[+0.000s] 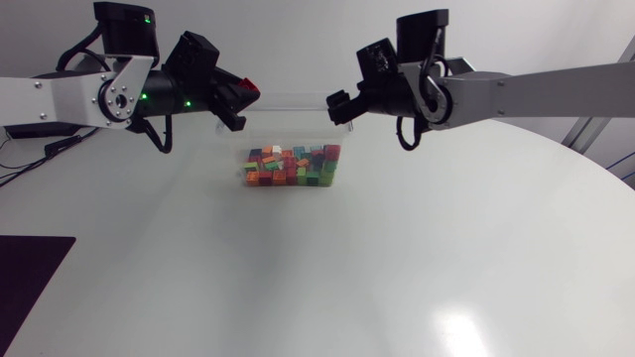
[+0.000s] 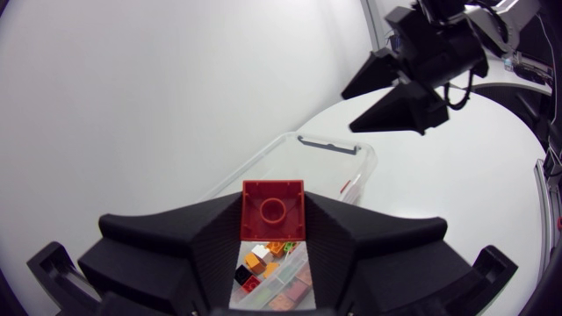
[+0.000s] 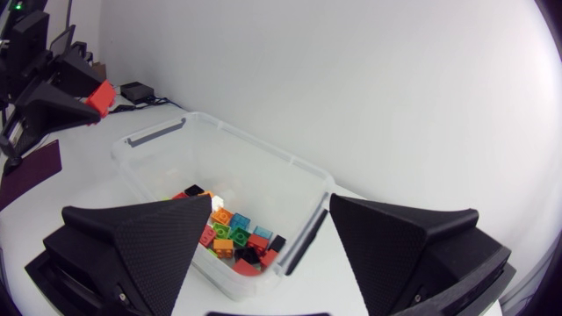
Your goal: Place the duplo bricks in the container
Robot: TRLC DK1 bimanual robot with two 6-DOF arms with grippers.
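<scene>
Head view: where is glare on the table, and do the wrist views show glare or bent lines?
Head view: a bright patch of glare lies on the table near the lower edge; shadows are faint. Left wrist view: the red brick is evenly lit; the table's edge bows from the fisheye lens. Right wrist view: the container has clear walls that carry a faint sheen.

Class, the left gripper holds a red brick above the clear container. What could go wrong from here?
The red duplo brick, held by the left gripper, hangs near one end of the container; released there, it might clip the rim and bounce onto the table. The open right gripper hangs over the other end, so crossing moves could knock the grippers together.
</scene>
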